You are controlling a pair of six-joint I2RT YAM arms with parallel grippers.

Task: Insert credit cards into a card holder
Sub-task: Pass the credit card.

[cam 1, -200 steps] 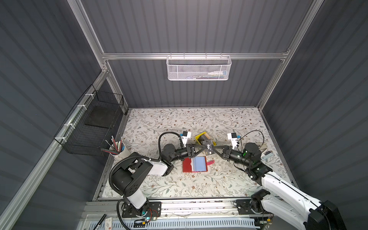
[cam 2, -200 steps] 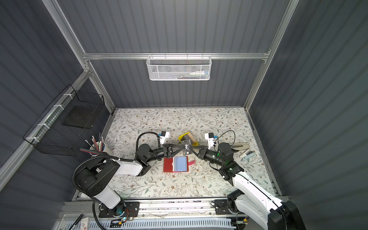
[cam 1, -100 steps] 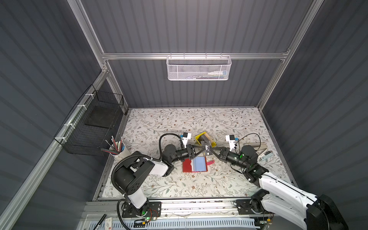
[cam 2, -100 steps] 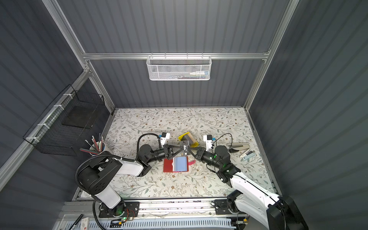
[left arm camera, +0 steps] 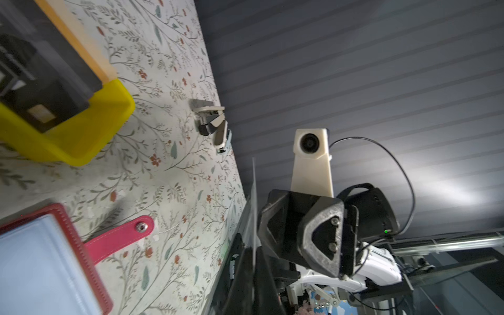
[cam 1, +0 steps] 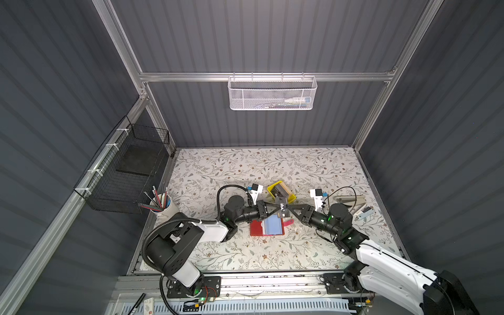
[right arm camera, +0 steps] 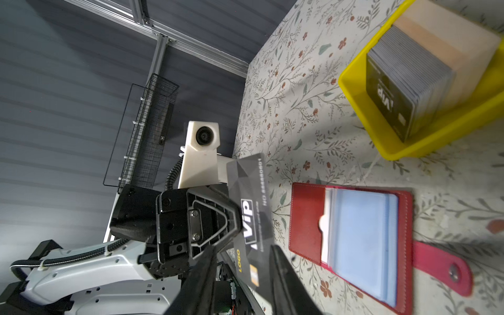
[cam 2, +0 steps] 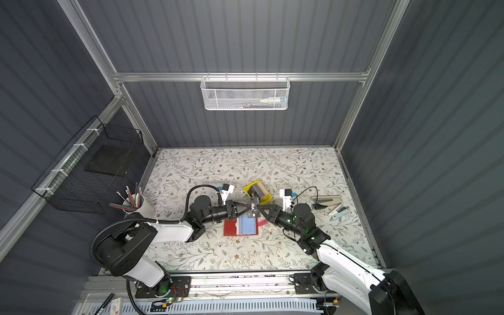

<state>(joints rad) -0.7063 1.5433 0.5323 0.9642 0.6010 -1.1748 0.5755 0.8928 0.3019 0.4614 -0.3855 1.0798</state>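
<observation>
A dark credit card (cam 1: pixel 282 208) with white "Vip" lettering hangs upright in the air between the two grippers, just above the far edge of the card holder. My left gripper (cam 1: pixel 276 209) is shut on the card's left edge; the card (left arm camera: pixel 254 204) shows edge-on between the jaws in the left wrist view. My right gripper (right arm camera: pixel 244 246) is open, its fingers standing either side of the card (right arm camera: pixel 249 215) with a gap. The red card holder (cam 1: pixel 268 227) lies open on the table, its bluish sleeves (right arm camera: pixel 360 231) facing up. More cards (right arm camera: pixel 395 90) stand stacked in the yellow tray (cam 1: pixel 289 197).
A stapler (cam 1: pixel 349 199) and a small white device (cam 1: pixel 362 212) lie at the right. At the left edge stands a cup of pencils (cam 1: pixel 163 204). A black wire basket (cam 1: pixel 128 169) hangs on the left wall and a white mesh basket (cam 1: pixel 272 92) on the back wall.
The left gripper has closed on the card that the right gripper was holding. The right gripper's jaws have parted off it. The card holder has not moved.
</observation>
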